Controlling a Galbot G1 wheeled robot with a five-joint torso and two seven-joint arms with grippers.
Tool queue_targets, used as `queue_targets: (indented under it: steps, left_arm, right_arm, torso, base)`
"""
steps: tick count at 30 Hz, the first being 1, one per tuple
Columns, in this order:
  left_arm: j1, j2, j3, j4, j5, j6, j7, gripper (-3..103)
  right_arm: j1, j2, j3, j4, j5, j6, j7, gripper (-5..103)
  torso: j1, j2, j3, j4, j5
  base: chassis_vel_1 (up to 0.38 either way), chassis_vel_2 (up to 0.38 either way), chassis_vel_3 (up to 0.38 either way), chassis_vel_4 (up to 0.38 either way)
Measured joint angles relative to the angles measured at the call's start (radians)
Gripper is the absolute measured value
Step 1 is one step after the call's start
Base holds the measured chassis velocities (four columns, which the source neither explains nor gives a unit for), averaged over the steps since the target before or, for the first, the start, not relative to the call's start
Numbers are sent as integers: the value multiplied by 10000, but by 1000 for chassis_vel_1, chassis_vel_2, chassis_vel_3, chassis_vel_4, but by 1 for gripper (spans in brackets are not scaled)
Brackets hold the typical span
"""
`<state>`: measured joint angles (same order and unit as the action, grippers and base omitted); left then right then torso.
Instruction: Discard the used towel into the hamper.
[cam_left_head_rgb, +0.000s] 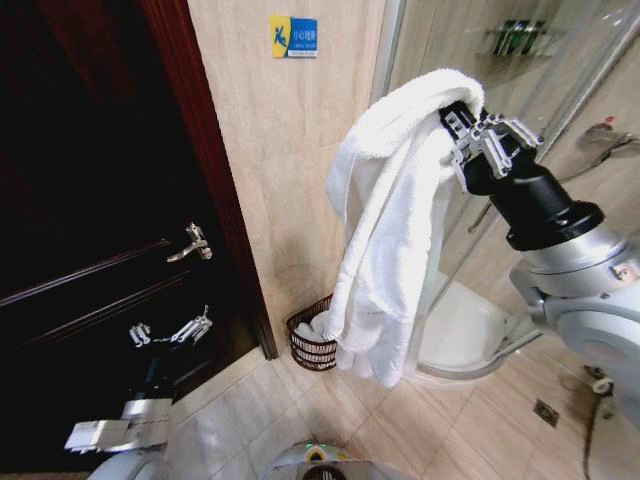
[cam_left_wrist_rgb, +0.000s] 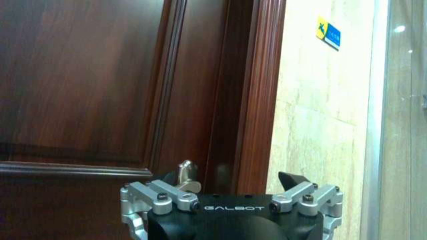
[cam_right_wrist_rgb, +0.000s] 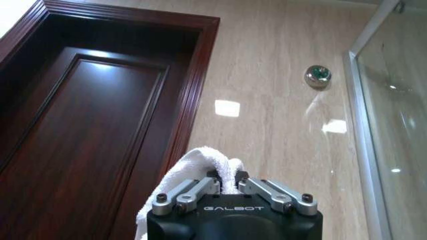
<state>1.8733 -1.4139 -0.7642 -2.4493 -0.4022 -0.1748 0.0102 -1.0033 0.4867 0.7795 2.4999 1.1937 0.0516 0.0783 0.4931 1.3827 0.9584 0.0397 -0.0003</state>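
On the left, the left pincer (cam_left_head_rgb: 170, 331) hangs low in front of the dark wooden door (cam_left_head_rgb: 90, 250), just below the door handle (cam_left_head_rgb: 192, 243). Its fingers stand apart with nothing between them, so this arm looks parked, kept out of the way of the work.

Next comes the tiled wall (cam_left_head_rgb: 290, 170) with a small blue and yellow sign (cam_left_head_rgb: 293, 37). At its foot, on the floor by the door frame, stands the hamper (cam_left_head_rgb: 310, 338), a dark wire basket with something white already lying in it.

Above and just right of it hangs the towel (cam_left_head_rgb: 390, 220), white and thick, draped in long folds whose lower end falls beside the hamper's rim, partly hiding it. It is held high, probably so that the cloth clears the floor and can be brought over the opening.

The right pincer (cam_left_head_rgb: 462, 135) is clamped on the towel's top fold; in the right wrist view the cloth bunches between the closed fingers (cam_right_wrist_rgb: 200, 187). Behind stands the glass shower screen (cam_left_head_rgb: 560, 60). I judge the towel is not yet over the hamper.
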Motion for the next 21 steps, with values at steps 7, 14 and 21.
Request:
queue_targets:
  steps: [7,14,21]
  left_arm:
    - [0,0,0,0,0,0,0,100]
    - [0,0,0,0,0,0,0,100]
    - [0,0,0,0,0,0,0,100]
  right_arm:
    - [0,0,0,0,0,0,0,9]
    - [0,0,0,0,0,0,0,9]
    - [0,1,0,0,0,0,-1,9]
  torso:
    - [0,0,0,-1,2]
    - [0,0,0,-1,2]
    - [0,0,0,-1,3]
  base:
    - [0,0,0,0]
    - [0,0,0,0]
    - [0,0,0,0]
